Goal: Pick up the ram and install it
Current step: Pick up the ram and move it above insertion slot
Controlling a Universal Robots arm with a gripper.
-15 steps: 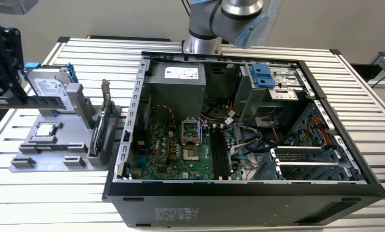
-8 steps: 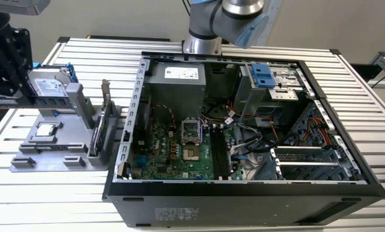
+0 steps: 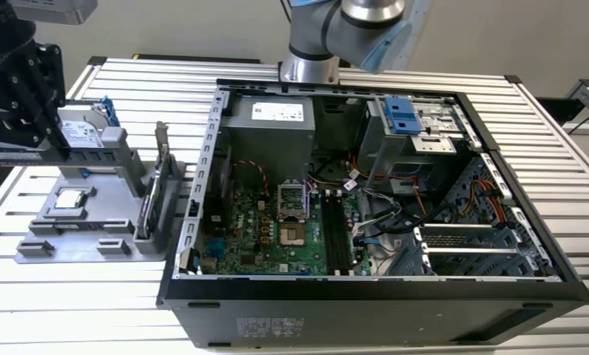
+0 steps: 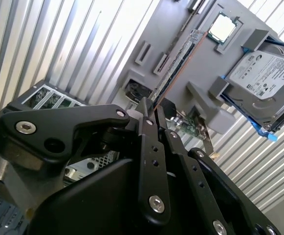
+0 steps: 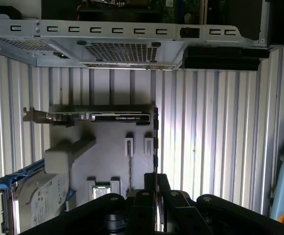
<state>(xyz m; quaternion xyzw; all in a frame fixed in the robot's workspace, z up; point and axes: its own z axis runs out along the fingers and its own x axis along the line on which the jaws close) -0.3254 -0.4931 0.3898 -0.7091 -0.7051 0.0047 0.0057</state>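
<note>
The ram [image 4: 177, 66] is a long dark stick held in my gripper above the grey parts holder [image 4: 181, 29]. In the first wrist view I see the ram [image 5: 155, 139] edge-on, running straight between my fingertips. My gripper [image 4: 153, 108] hovers with its jaws closed on the stick. In the exterior view the gripper [image 3: 28, 89] hangs above the holder [image 3: 78, 222], at that view's left. The motherboard's black slots [image 3: 334, 237] lie inside the open computer case [image 3: 374, 285].
On the holder are a processor chip [image 4: 223, 27], a hard drive [image 4: 261, 73] in a blue frame, and a greenish card with a metal bracket [image 5: 98, 116] standing on the side toward the case. The case wall [image 5: 117, 32] rises beyond the holder. Everything rests on a slatted metal table [image 3: 531, 148].
</note>
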